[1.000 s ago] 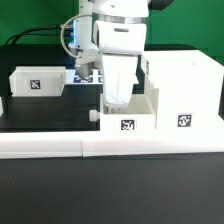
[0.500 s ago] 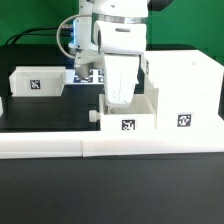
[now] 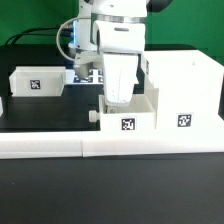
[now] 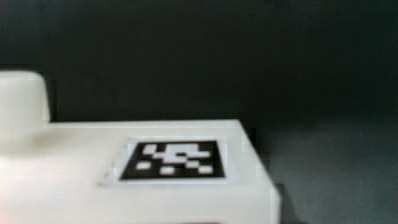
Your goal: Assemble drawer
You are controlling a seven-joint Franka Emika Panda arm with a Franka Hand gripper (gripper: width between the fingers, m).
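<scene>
The tool (image 3: 119,101) hangs inside a smooth white boxy tray (image 3: 146,121); whether it pinches anything cannot be told.

gripper (image 3: 118,100): tips sunk inside the tray (image 3: 128,122), grip unreadable.
marker board (image 3: 88,76): behind my fingers, mostly covered by my arm.
tag (image 4: 175,160): below my fingers, slightly soft, its pattern legible in the wrist view.
white block (image 4: 18,100): beside that tag, cut off, unidentifiable.
</scene>
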